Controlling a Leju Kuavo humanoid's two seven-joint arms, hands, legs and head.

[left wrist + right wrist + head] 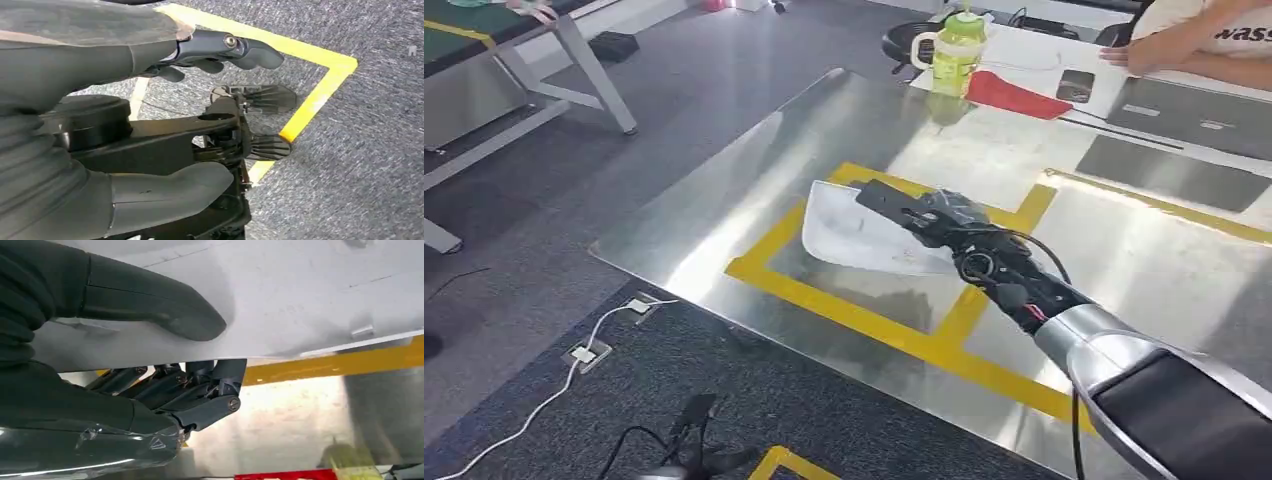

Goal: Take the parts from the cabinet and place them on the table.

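A flat white part (854,235) hangs just above the shiny metal table (824,130), over the square marked in yellow tape (854,310). My right hand (944,225) grips the part by its far edge, arm stretched out over the table. In the right wrist view the thumb (160,305) presses on the white part (310,295) and the fingers (200,390) curl beneath it. My left hand (125,55) hangs down over grey carpet, fingers apart, holding nothing.
At the table's far end stand a green bottle (954,50), a red cloth (1014,95) and a phone (1076,85), with a person's arm (1194,45) resting there. Another table's legs (574,70) stand far left. White cable and floor sockets (589,350) lie below the near edge.
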